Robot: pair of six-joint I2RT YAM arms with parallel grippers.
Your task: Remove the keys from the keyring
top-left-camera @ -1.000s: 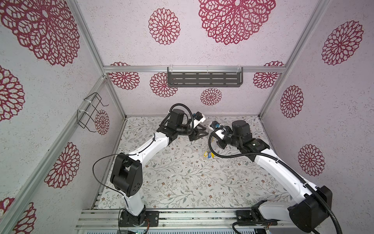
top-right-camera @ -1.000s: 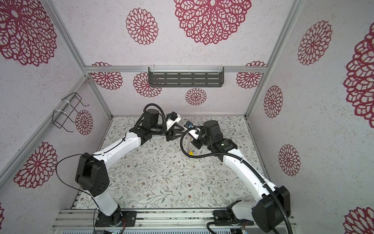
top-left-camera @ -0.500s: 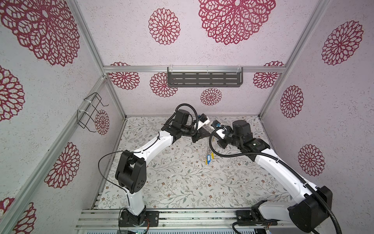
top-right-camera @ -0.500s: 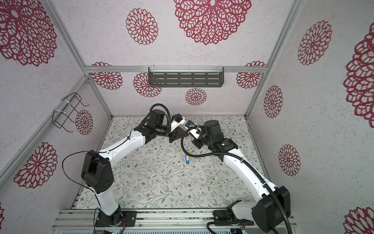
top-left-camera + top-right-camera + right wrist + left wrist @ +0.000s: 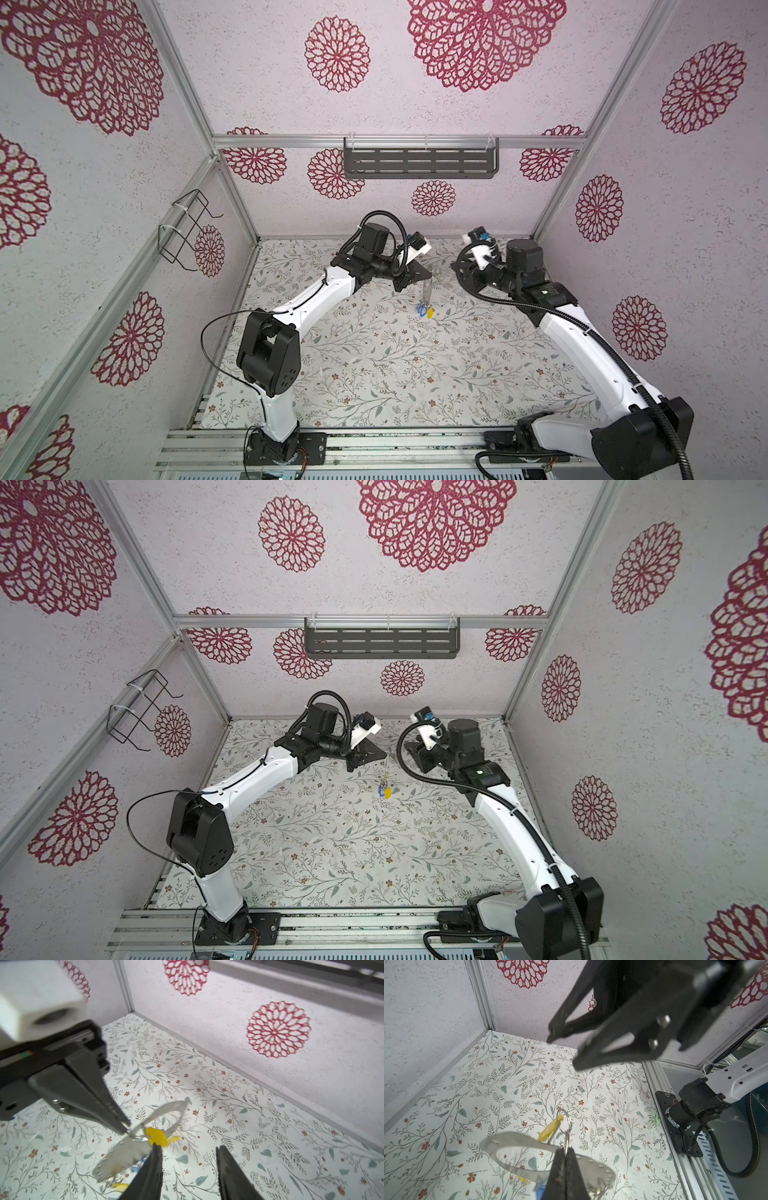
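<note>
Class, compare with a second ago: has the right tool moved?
Yes. In a top view the right tool has drawn back rightward, away from the left tool and toward the back right corner post.

One keyring [image 5: 517,1139]. At least three keys show. Two are yellow: a yellow key [image 5: 550,1130] just past the left gripper [image 5: 564,1150] tips, another beside them. One blue key [image 5: 539,1188] hangs there too. Two split rings, one split ring [image 5: 566,1140] between those tips.

A robot lab's test booth (floral-papered walls [image 5: 257,75], aluminium frame [image 5: 291,142]) with a base rail [image 5: 415,436].
</note>
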